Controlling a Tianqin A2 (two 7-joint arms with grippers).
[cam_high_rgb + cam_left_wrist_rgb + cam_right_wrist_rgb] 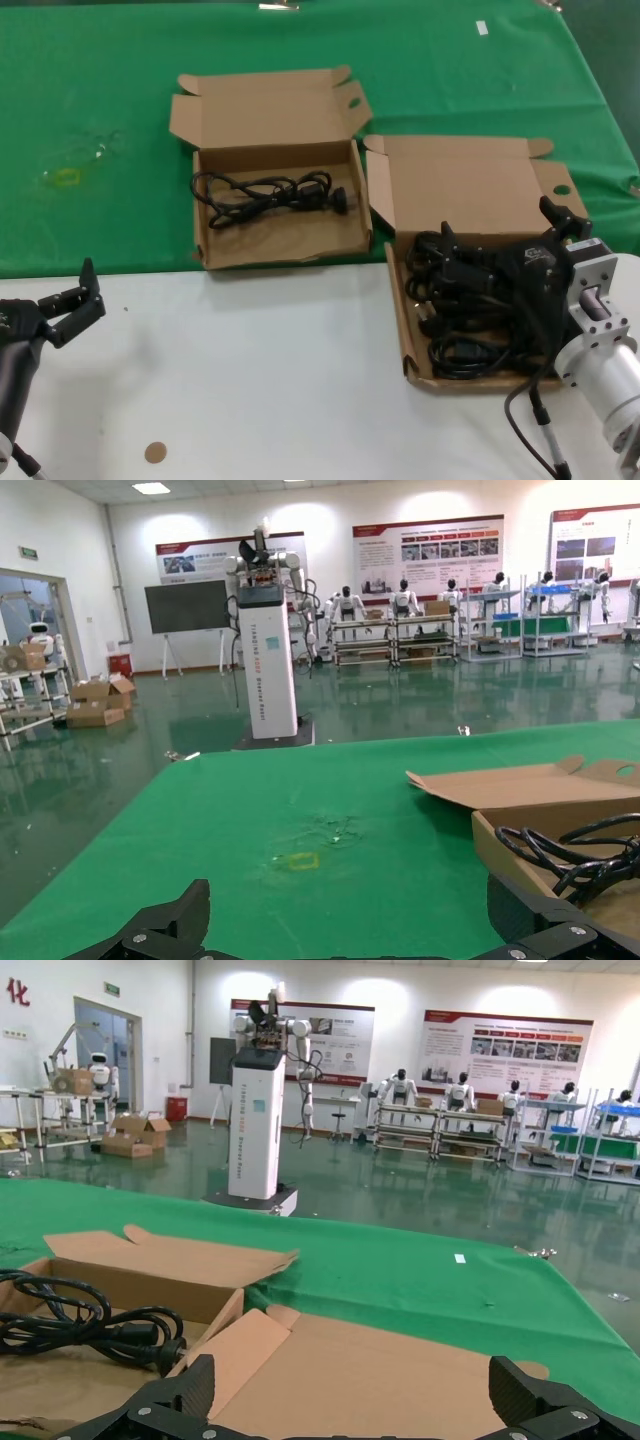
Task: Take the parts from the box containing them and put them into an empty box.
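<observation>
Both tools' fingertips (200,1385) visible in wrist views; full box's near cords (470,355) behind right arm.

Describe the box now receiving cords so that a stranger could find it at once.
On the table stand two open cardboard boxes. Take the left box, farther from the right pincer. It holds a single black cord, whereas its neighbour is heaped with them.

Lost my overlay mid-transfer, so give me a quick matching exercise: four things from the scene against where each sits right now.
1. right gripper
2. left gripper
3. single cord
4. brown disc

a. alone in the left box
b. over the pile of cords in the right box
c. on the white surface, near edge
d. above the white surface, open

1-b, 2-d, 3-a, 4-c
</observation>
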